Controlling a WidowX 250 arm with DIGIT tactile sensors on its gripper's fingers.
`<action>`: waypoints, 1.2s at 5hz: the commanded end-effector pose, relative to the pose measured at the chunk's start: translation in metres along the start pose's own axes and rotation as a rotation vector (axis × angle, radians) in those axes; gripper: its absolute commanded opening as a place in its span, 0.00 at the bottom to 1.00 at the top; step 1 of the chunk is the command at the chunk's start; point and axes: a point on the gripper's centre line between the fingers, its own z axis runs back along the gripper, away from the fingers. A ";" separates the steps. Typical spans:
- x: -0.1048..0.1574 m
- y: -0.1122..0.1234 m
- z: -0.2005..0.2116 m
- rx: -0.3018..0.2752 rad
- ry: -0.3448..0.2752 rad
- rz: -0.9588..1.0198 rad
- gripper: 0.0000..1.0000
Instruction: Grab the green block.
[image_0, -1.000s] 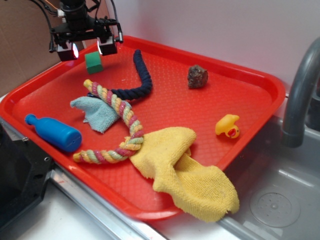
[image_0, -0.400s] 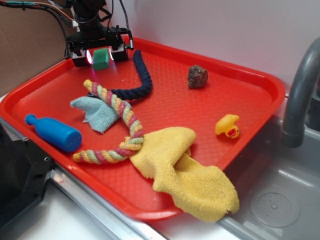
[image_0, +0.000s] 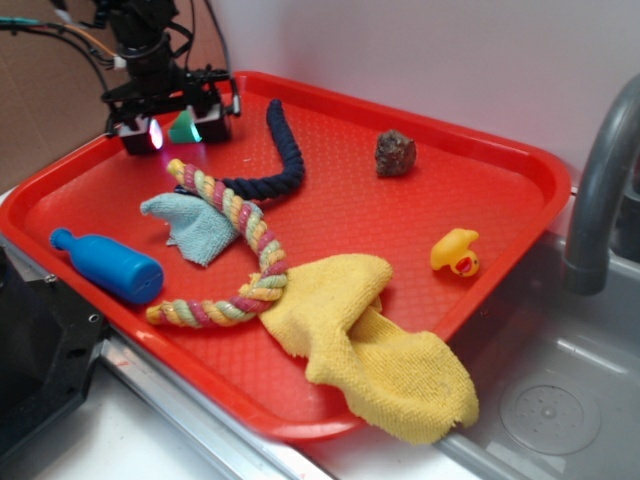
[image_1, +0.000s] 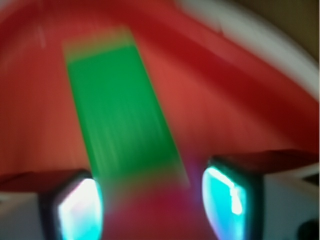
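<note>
The green block (image_0: 183, 128) is seen at the tray's (image_0: 520, 170) ten o'clock corner, between the spread fingers of the gripper (image_0: 172, 130). If closed off-centre, the block may be knocked aside.

Black gripper (image_0: 172, 128) w/ glowing pads sits low at far-left corner of the red plastic tray (image_0: 480, 165) — small dark-green block (image_0: 184, 127) between its fingers, contact unclear. Nearby: navy rope (image_0: 283, 155), multicolour braided rope (image_0: 241, 240), pale teal cloth (image_0: 190, 225), blue plastic bottle (image_0: 110, 265). Yellow cloth (image_0: 370, 340) overhangs near edge — yellow rubber duck (image_0: 456, 251) & brown lumpy rock (image_0: 395, 153) at right
</note>
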 end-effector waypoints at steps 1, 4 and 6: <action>-0.021 -0.011 0.099 -0.229 -0.061 -0.239 0.00; -0.022 -0.009 0.125 -0.332 -0.022 -0.382 0.90; 0.037 0.012 0.060 -0.152 -0.269 -0.082 1.00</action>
